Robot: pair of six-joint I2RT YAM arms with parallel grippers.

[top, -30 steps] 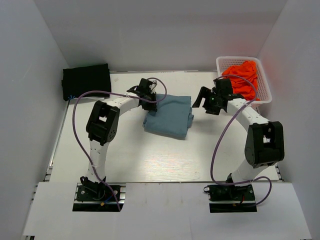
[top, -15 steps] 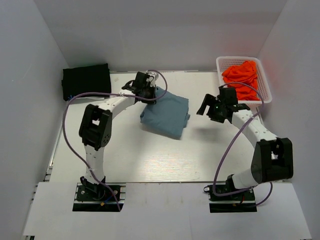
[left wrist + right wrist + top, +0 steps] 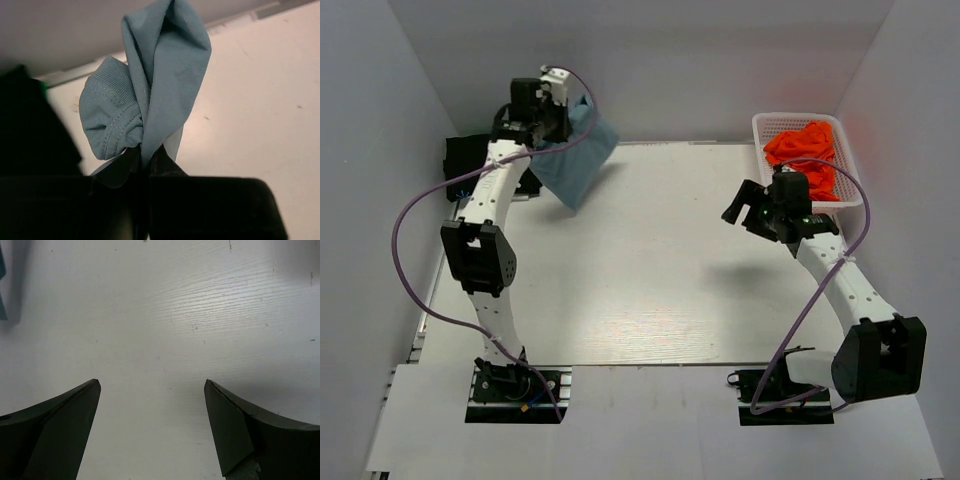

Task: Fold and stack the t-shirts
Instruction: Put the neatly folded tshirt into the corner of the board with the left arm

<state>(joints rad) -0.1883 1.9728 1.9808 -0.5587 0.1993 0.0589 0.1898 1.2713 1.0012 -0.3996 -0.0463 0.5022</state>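
Left gripper point(image 3: 145, 161) nearly pressed together, pinching a bunched hem of the slate-blue t-shirt point(image 3: 575, 160); shirt held off the table point(image 3: 650, 280) at the far-left corner, just beside the black t-shirt stack point(image 3: 460, 158); long axis runs straight out from the fingertips, free end toward the table; right gripper point(image 3: 150, 390) spread wide, holding nothing, above bare table near the basket point(image 3: 850, 195) of orange-red t-shirts point(image 3: 805, 150)
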